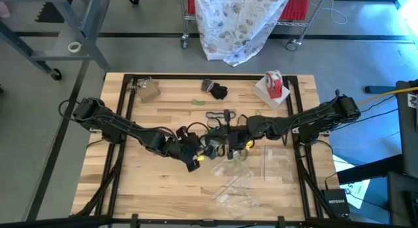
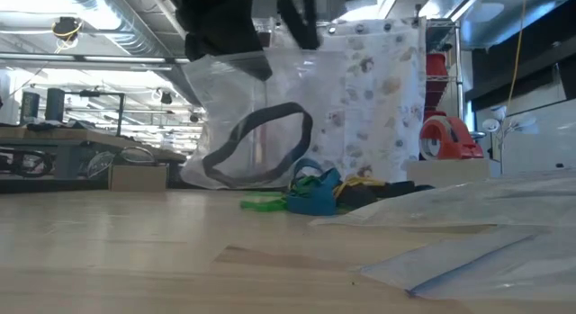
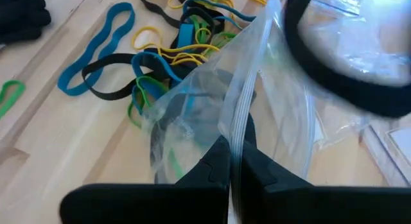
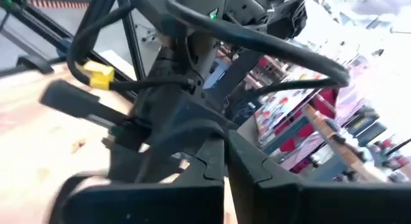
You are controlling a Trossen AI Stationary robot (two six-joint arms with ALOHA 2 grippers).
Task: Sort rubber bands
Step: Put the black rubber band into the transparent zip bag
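Observation:
A clear plastic bag (image 2: 270, 107) hangs above the table's middle with one black rubber band (image 2: 256, 143) inside it. My left gripper (image 3: 234, 166) and my right gripper (image 4: 225, 161) are both shut, the left at the bag's top, the right well above it. Below and behind the bag, a loose pile of rubber bands (image 3: 173, 47) in blue, green, yellow and black lies flat on the wood. A blue band (image 3: 96, 51) and a small green band (image 3: 9, 95) lie apart from the pile. My left gripper pinches the bag's top edge strip (image 3: 239, 131) between its two fingers, slanting down from the table's left. The bag hangs below the fingers, clear of the table. My right gripper is shut on another black rubber band above the bag, coming level from the table's right; its own fingers hide the place of contact.
Several flat clear bags (image 1: 238, 189) lie near the front edge and at the right (image 1: 277, 164). A red-and-white tape roll (image 1: 274, 84) stands at the far right, a small box (image 1: 147, 89) at the far left, and a black object (image 1: 217, 91) at the far middle.

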